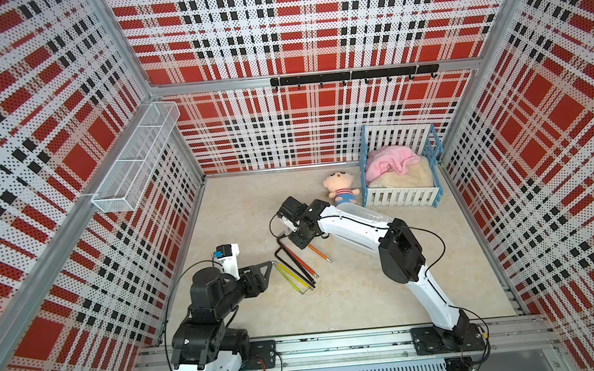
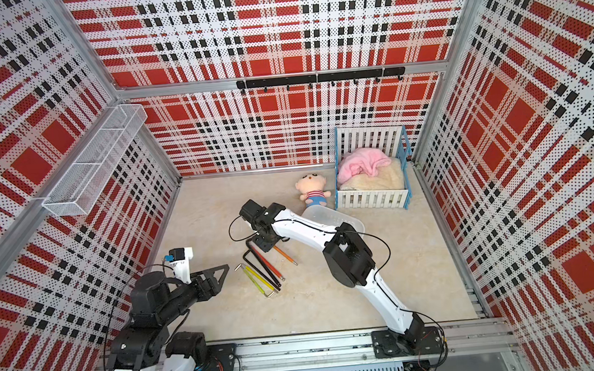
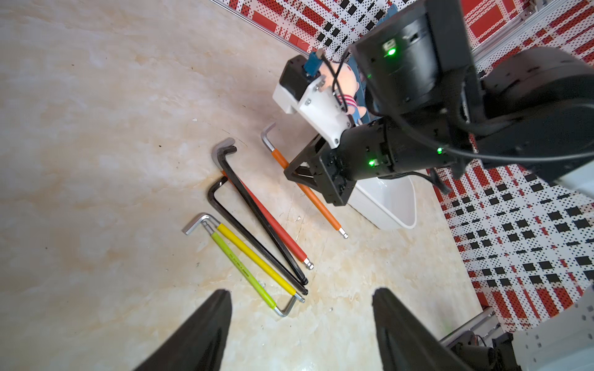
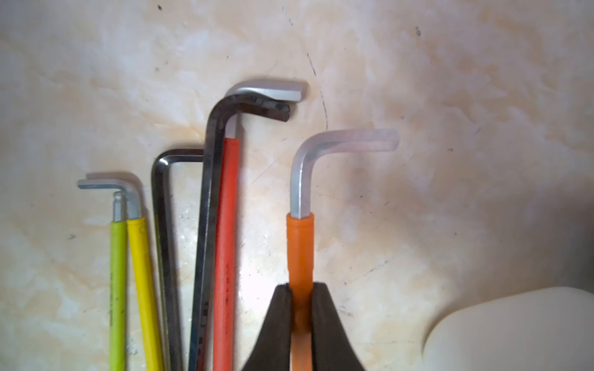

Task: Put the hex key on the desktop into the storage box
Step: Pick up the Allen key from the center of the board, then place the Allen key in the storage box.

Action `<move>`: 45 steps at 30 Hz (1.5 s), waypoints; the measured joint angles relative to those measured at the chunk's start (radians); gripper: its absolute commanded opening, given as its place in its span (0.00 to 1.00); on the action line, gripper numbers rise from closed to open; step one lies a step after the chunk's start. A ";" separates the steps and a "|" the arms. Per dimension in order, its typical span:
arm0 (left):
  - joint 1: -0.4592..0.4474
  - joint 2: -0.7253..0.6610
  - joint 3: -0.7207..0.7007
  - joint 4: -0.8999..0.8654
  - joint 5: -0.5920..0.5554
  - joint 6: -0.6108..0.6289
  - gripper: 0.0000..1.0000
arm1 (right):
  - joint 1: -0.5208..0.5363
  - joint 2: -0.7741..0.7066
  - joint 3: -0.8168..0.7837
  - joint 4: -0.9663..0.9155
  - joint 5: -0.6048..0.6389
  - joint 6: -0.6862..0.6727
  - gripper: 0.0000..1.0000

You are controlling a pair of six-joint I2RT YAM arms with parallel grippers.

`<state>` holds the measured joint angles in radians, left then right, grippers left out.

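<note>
**Right wrist view: orange hex key (image 4: 300, 244) pinched**

My right gripper (image 4: 301, 286) is pressed together on the key's orange sleeve, with the bent end ahead of my fingertips. The storage box (image 4: 514, 331) sits near, apart from the key. Five other hex keys (image 4: 226, 225) (red, two black, yellow, green) lie alongside on the marbled cream desktop (image 4: 450, 80). My left gripper (image 3: 302, 290) hovers spread, holding nothing, close to the yellow and green keys. Both top views add red plaid walls (image 1: 294, 30), a toy crib (image 1: 399, 171) and a doll (image 1: 341, 188). There my forearm covers most of the box, and the pinch itself cannot be made out.
</note>
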<state>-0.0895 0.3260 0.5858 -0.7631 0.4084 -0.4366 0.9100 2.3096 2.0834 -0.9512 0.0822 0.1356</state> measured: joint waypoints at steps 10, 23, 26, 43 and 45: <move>0.004 0.000 0.000 0.000 0.007 0.008 0.75 | -0.064 -0.180 -0.022 -0.020 -0.013 -0.008 0.00; 0.005 -0.002 0.000 0.000 0.008 0.018 0.75 | -0.261 -0.497 -0.317 0.013 -0.012 -0.151 0.00; 0.005 -0.003 0.000 0.000 0.008 0.019 0.75 | -0.291 -0.515 -0.399 0.037 -0.015 -0.202 0.00; 0.005 -0.005 0.000 0.000 0.007 0.018 0.75 | -0.332 -0.476 -0.627 0.237 -0.017 -0.508 0.00; 0.006 -0.005 0.000 0.000 0.007 0.018 0.75 | -0.332 -0.462 -0.627 0.242 -0.018 -0.515 0.00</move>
<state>-0.0834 0.3206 0.5858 -0.7628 0.4156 -0.4183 0.5777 1.8477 1.4567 -0.7090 0.0639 -0.3798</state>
